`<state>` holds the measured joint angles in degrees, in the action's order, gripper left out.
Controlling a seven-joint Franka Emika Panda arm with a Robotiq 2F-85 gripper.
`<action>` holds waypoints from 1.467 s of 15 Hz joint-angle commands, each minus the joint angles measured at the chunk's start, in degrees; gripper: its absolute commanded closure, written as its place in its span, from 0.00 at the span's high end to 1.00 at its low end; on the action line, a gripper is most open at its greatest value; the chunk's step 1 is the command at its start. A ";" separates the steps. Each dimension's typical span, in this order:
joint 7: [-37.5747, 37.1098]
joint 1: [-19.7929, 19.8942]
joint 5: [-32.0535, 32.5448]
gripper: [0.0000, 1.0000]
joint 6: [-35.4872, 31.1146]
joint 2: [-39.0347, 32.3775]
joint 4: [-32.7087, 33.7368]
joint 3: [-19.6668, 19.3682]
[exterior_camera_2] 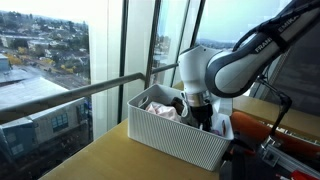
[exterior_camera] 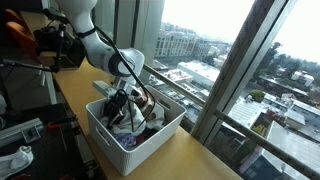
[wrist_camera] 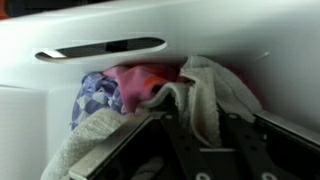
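Note:
My gripper (wrist_camera: pixel 192 125) is down inside a white plastic basket (exterior_camera: pixel 150 143) full of cloths, seen in both exterior views (exterior_camera_2: pixel 170 135). In the wrist view its two black fingers are opening around a fold of white towel (wrist_camera: pixel 205 95) that runs up between them. A pink cloth (wrist_camera: pixel 145 80) and a blue-and-white patterned cloth (wrist_camera: pixel 95 95) lie just beyond the towel against the basket's inner wall (wrist_camera: pixel 100 30), which has a slot handle. In an exterior view the gripper (exterior_camera: pixel 122 100) is low among the cloths.
The basket stands on a wooden table (exterior_camera: pixel 190 160) beside tall windows with a metal rail (exterior_camera_2: pixel 70 95). Cluttered equipment (exterior_camera: pixel 30 45) sits at the table's far end. An orange object (exterior_camera_2: pixel 285 125) lies behind the basket.

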<state>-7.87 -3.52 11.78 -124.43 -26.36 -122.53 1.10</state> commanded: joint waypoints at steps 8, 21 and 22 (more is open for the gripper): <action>0.72 -3.56 1.92 1.00 9.08 13.56 7.00 0.92; 3.06 -4.49 -4.42 1.00 4.94 13.54 12.21 4.55; 3.08 -4.46 -4.43 1.00 4.85 13.47 12.24 4.54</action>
<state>-4.78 -7.91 7.38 -119.73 -12.88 -110.41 5.69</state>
